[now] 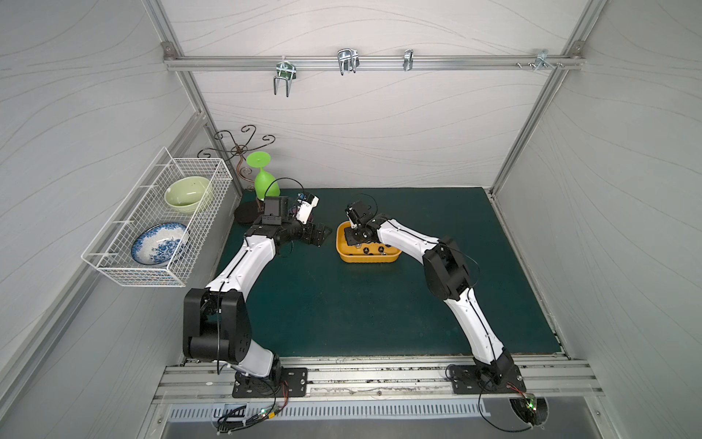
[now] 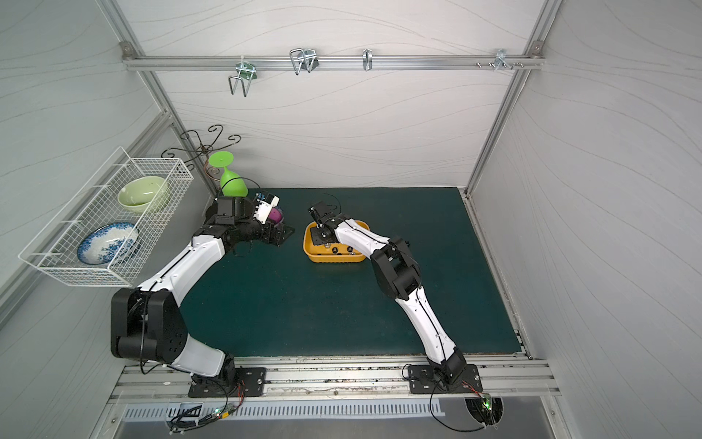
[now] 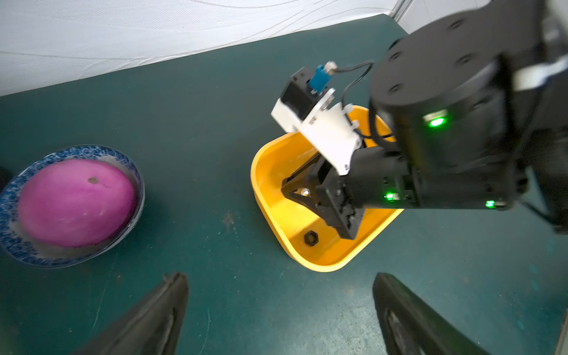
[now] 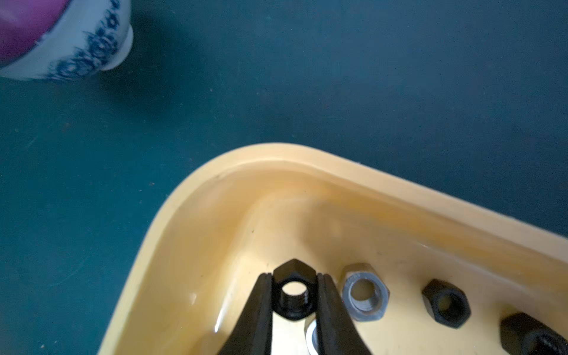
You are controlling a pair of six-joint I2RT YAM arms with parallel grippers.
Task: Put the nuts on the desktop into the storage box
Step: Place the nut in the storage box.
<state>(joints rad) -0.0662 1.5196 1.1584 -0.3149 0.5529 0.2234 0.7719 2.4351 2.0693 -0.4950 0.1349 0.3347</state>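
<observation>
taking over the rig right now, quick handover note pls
The right end effector is shut on a black nut, held inside the storage box, not yet released.
The left end effector is open and empty, over the desktop beside the box.
Done: several other nuts already lie in the box.
Left: release this nut. No nut shows on the bare desktop, but they are tiny, so check under the arms.

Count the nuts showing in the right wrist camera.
5, inside the storage box: one black nut gripped by the right gripper, a silver nut beside it, another silver nut half hidden under a finger, two loose black nuts further along. More may lie outside the frame.
</observation>
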